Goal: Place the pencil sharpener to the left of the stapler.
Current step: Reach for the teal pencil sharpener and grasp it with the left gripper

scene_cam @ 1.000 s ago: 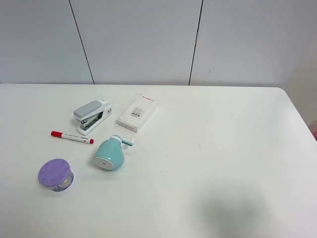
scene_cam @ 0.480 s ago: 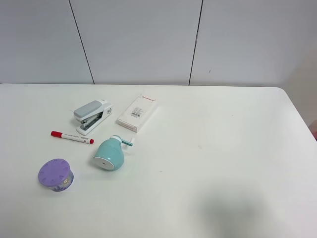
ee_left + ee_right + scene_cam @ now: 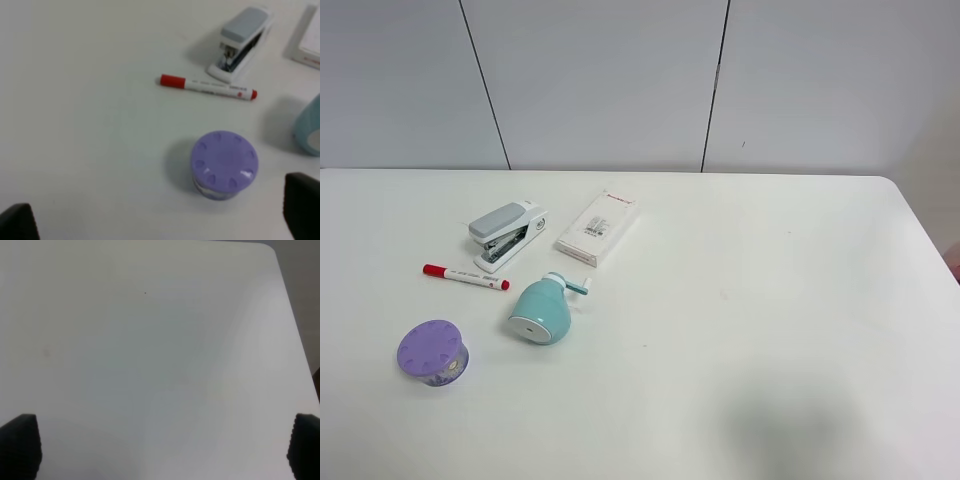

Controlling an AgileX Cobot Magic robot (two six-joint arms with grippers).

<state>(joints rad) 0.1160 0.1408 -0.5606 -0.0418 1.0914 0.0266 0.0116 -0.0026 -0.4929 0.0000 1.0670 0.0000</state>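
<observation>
The teal pencil sharpener (image 3: 542, 310) lies on its side on the white table (image 3: 740, 300), white-rimmed face toward the front, crank handle at its back right. Only its edge shows in the left wrist view (image 3: 309, 131). The white stapler (image 3: 506, 233) with a grey top arm sits behind and left of it; it also shows in the left wrist view (image 3: 241, 42). Neither arm appears in the exterior high view. My left gripper (image 3: 160, 220) is open, its fingertips (image 3: 302, 205) far apart above the table near the purple container. My right gripper (image 3: 160, 445) is open over bare table.
A red-capped marker (image 3: 466, 277) lies between stapler and sharpener, also seen from the left wrist (image 3: 208, 87). A round purple container (image 3: 433, 352) stands front left (image 3: 224, 164). A flat white box (image 3: 597, 227) lies right of the stapler. The table's right edge (image 3: 292, 330) is near my right gripper.
</observation>
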